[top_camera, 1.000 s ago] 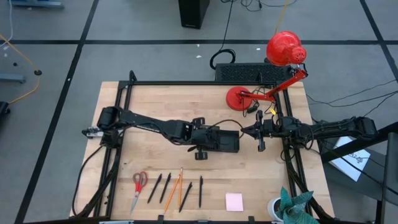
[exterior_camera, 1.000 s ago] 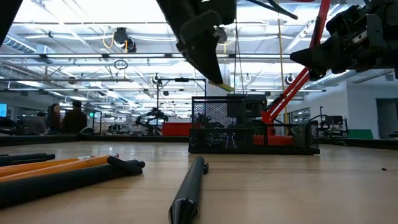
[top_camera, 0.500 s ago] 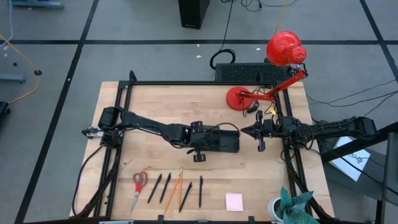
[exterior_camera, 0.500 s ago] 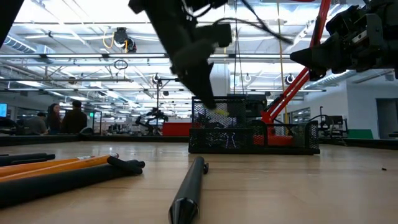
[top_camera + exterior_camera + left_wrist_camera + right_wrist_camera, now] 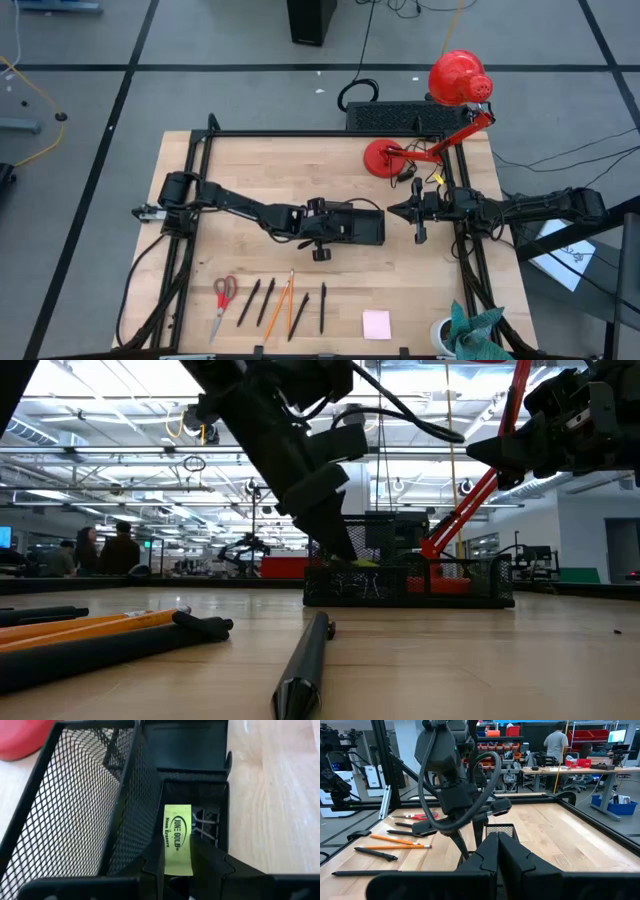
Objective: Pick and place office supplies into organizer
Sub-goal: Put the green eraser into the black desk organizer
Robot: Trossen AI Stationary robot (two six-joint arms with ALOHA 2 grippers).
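Eraser (image 5: 178,839) now lowered into organizer (image 5: 90,810).

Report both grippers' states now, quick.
Left gripper: shut on the yellow-green eraser, low inside the organizer.
Right gripper: shut, holding nothing, waiting beside the organizer.

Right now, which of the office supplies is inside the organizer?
Only the yellow-green eraser, gripped by the left hand inside the organizer.

Wooden table (image 5: 240,160): organizer (image 5: 362,228), lamp base (image 5: 383,157), scissors (image 5: 223,296), pens (image 5: 322,307), pencils (image 5: 282,300), sticky-note pad (image 5: 376,324).
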